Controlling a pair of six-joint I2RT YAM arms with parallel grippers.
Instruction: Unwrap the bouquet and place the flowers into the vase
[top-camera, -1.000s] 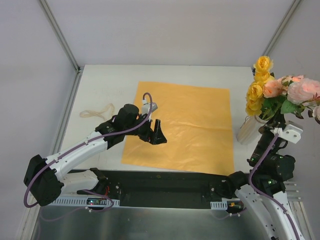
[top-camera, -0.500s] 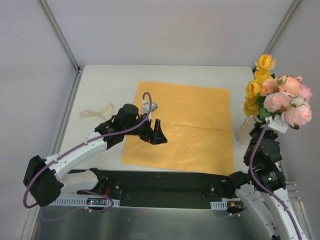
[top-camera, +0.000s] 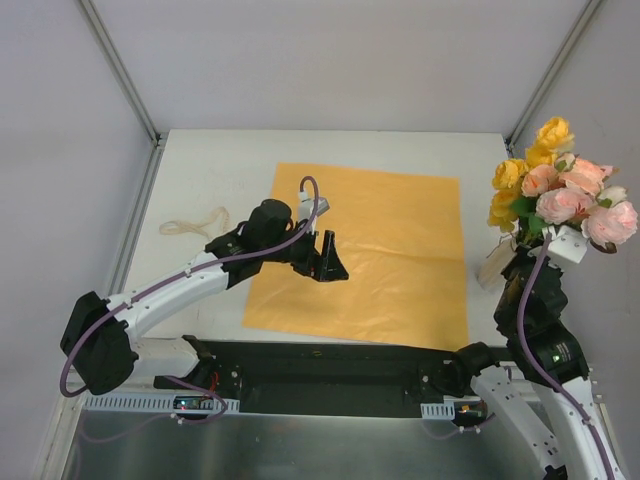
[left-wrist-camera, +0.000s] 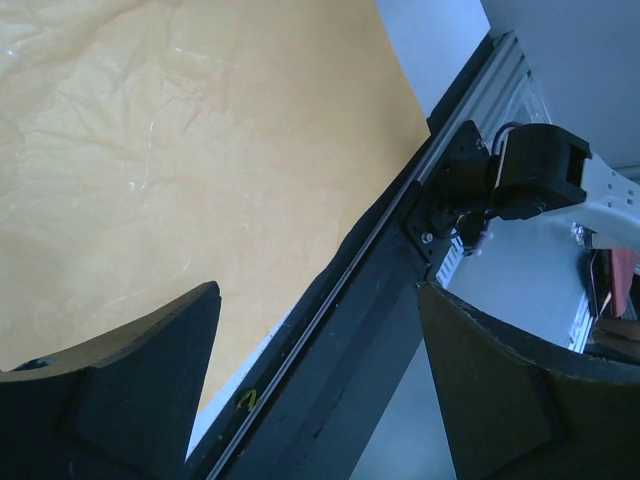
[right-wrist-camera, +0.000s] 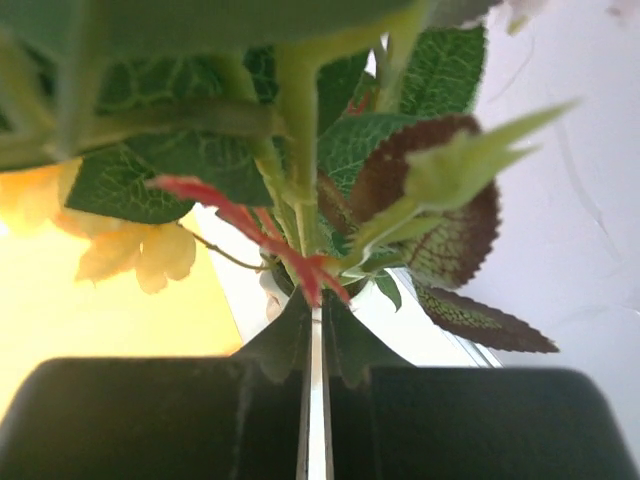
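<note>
1 arm (R) upright w/ flowers (top-camera: 570, 195)

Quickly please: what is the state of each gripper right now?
Left gripper: open, holding nothing, above the orange sheet.
Right gripper: closed, holding the flowers by their stems.

White table (top-camera: 220, 160), walled on 3 sides, w/ a black rail (top-camera: 330, 365) along its near edge. An orange paper sheet (top-camera: 400, 260) lies flat & spread open at center-right, a bit creased; a cream ribbon (top-camera: 195, 222) lies loose well apart to its left, near the table's left edge. A small white vase (top-camera: 490, 266) is just beside the sheet's right edge, partly hidden; can't tell if it's upright.
</note>
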